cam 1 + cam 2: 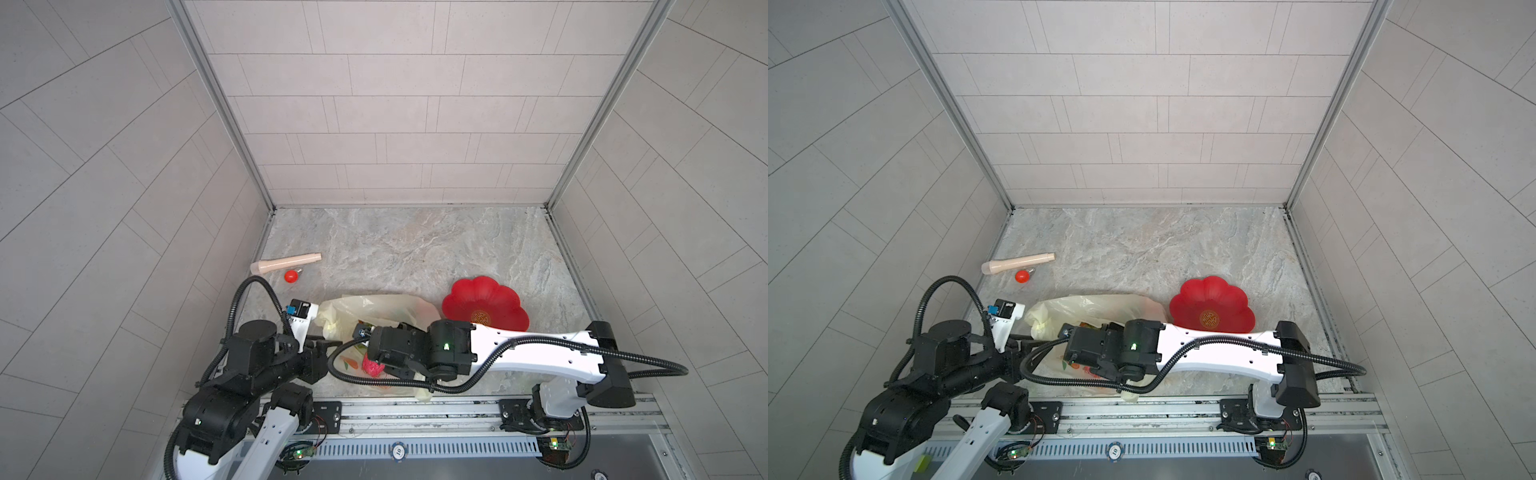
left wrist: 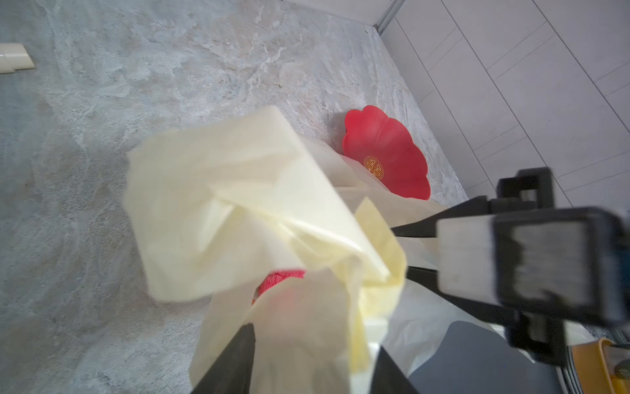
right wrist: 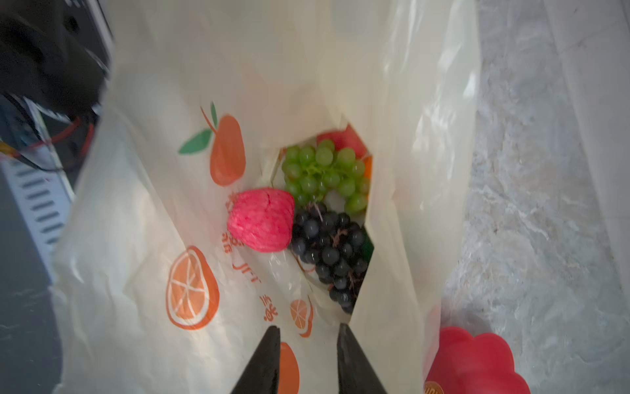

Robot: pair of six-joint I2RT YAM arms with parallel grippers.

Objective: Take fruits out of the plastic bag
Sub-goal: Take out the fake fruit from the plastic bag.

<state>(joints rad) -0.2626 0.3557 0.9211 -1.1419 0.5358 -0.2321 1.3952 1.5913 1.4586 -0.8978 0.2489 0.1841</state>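
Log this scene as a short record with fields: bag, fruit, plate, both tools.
bag: pale yellow, lying on the table, mouth open
fruit in bag: pink fruit, green grapes, dark grapes
fruit taken out: none seen
plate: red, flower-shaped, beside bag, nothing seen on it
left tool: open, bag plastic between its jaws
right tool: open, aimed into bag mouth

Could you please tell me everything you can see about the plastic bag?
The bag is thin, crinkly, pale-yellow translucent plastic printed with orange fruits and red characters. It lies slumped on the table near the front edge, beside the red plate. Its mouth gapes toward the right gripper, showing a pink fruit, green grapes and dark grapes inside. A bunched part of it sits between the left gripper's parted fingers.
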